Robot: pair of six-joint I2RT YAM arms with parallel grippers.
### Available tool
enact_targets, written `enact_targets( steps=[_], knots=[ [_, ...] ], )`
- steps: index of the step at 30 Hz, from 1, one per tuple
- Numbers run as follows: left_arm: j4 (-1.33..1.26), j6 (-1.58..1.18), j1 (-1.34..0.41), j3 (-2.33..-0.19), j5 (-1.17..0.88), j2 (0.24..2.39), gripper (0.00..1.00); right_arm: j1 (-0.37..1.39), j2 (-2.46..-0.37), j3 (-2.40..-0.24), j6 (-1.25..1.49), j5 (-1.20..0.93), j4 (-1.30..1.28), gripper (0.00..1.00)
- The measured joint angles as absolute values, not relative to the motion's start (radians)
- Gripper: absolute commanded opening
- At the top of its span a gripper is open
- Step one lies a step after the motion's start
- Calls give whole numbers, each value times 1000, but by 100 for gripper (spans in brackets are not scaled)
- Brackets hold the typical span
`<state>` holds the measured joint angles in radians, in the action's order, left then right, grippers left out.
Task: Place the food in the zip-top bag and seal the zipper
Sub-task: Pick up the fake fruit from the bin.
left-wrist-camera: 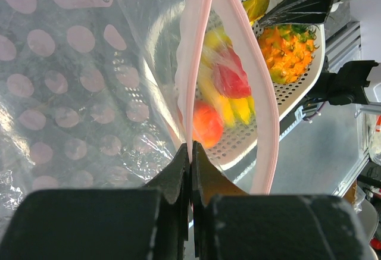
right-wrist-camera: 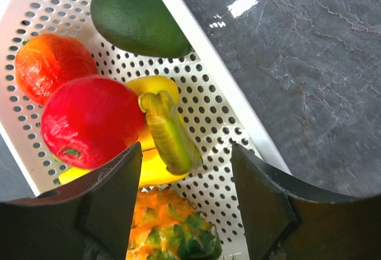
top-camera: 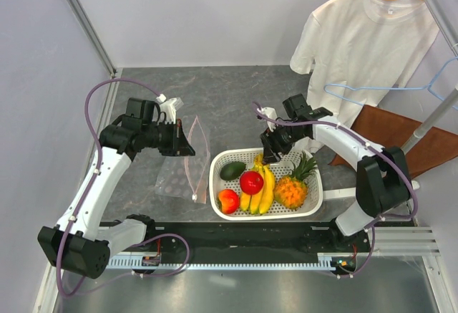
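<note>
Only left wrist shows left claw [left-wrist-camera: 190, 153] clamped on clear plastic bag [left-wrist-camera: 89, 93] rim; right claw [right-wrist-camera: 186, 153] apart above yellow banana bunch [right-wrist-camera: 169, 129].

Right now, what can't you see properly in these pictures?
- Left wrist view: the fruits behind the zip-top bag are blurred by its plastic.
- Right wrist view: the pineapple is cut off by the bottom edge and the right end effector.
- Top view: the banana bunch is partly hidden under the apple.

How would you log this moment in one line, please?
left gripper shut on bag | right gripper open over banana | fruit in basket
</note>
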<state>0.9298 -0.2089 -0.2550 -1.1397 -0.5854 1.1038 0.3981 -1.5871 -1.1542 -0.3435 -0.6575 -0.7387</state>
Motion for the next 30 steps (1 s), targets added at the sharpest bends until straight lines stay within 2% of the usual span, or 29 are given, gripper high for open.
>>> enact_targets(
  steps=[4, 5, 7, 8, 10, 11, 14, 30],
  knots=[
    [929, -210, -255, -1139, -585, 1104, 2, 405, -1607, -1135, -324, -659, -690, 58],
    [927, -211, -255, -1139, -585, 1104, 2, 406, -1612, -1134, -321, -659, -683, 51],
    [926, -214, -255, -1139, -585, 1105, 2, 409, -1621, -1134, -318, -659, -663, 44],
    [925, -216, -255, -1139, -585, 1106, 2, 409, -1625, -1134, -315, -659, -655, 35],
    [925, -220, -252, -1139, -585, 1110, 2, 410, -1629, -1137, -313, -658, -646, 25],
    [925, -221, -251, -1139, -584, 1111, 2, 410, -1631, -1141, -315, -657, -647, 14],
    [925, -228, -246, -1139, -573, 1114, 2, 410, -1631, -1173, -329, -652, -664, 0],
    [926, -236, -242, -1139, -531, 1113, 2, 464, -1371, -1350, -523, -505, -872, 0]
  ],
)
